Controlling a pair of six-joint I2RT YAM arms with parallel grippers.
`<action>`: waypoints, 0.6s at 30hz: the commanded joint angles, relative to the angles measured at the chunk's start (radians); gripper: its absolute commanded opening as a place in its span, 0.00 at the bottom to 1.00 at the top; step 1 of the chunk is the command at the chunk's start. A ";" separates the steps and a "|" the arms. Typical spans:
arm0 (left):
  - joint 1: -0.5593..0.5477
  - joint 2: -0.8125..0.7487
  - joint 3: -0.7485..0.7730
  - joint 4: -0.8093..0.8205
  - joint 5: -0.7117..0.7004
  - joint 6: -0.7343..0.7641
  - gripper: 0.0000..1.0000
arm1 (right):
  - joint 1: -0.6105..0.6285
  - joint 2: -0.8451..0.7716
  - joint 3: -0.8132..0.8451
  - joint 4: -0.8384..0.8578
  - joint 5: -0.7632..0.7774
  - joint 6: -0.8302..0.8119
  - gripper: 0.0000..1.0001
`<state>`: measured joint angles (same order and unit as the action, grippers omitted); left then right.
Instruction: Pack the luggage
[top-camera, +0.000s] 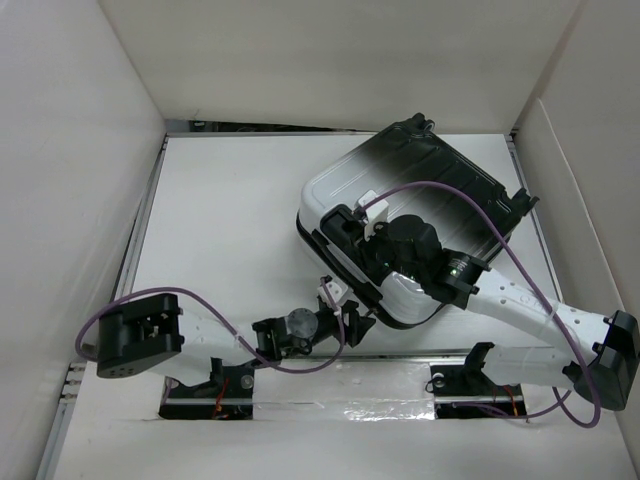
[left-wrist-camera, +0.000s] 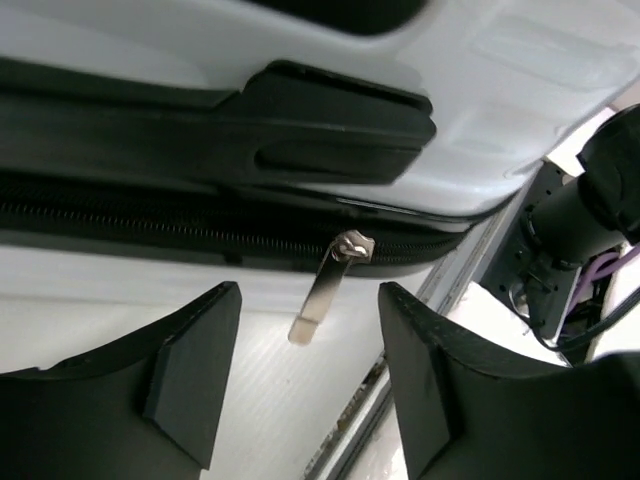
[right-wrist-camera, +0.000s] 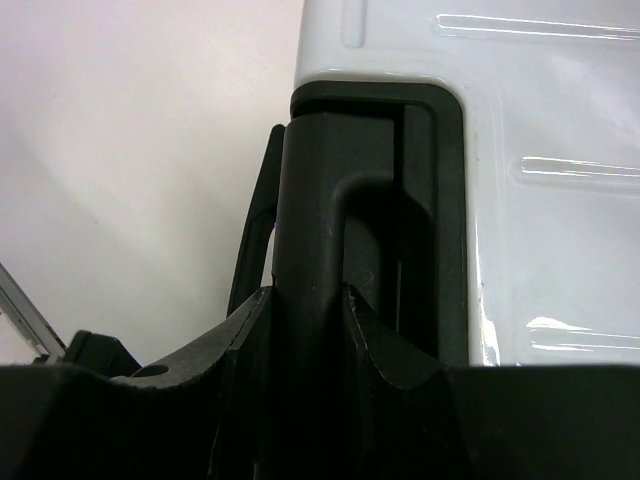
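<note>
Your right jaws were clamped on the black handle (right-wrist-camera: 310, 200) of the luggage (top-camera: 420, 190), one finger pressed against each flank of the grip. Your left jaws stood spread, with the metal zipper pull (left-wrist-camera: 325, 285) hanging in the gap and touching neither side, just below the closed zipper. The luggage lay shut and flat on the white desk (top-camera: 230, 220), turned diagonally in the far right part, its white end nearest the arms and its black end toward the back.

White table (top-camera: 230, 230), ribbed luggage (top-camera: 420, 155) lying flat, right of centre
</note>
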<state>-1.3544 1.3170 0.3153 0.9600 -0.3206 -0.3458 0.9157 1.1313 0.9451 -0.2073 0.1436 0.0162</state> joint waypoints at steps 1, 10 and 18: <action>0.020 0.034 0.050 0.071 0.038 0.036 0.54 | -0.024 -0.001 -0.040 -0.101 0.021 -0.028 0.00; 0.055 0.120 0.096 0.095 0.121 0.045 0.18 | -0.024 0.005 -0.042 -0.098 0.019 -0.032 0.00; 0.055 0.117 0.096 0.131 0.134 0.024 0.00 | -0.034 0.005 -0.068 -0.084 0.016 -0.025 0.00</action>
<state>-1.3094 1.4445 0.3744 1.0023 -0.1799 -0.3153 0.9089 1.1248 0.9318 -0.1963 0.1345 0.0151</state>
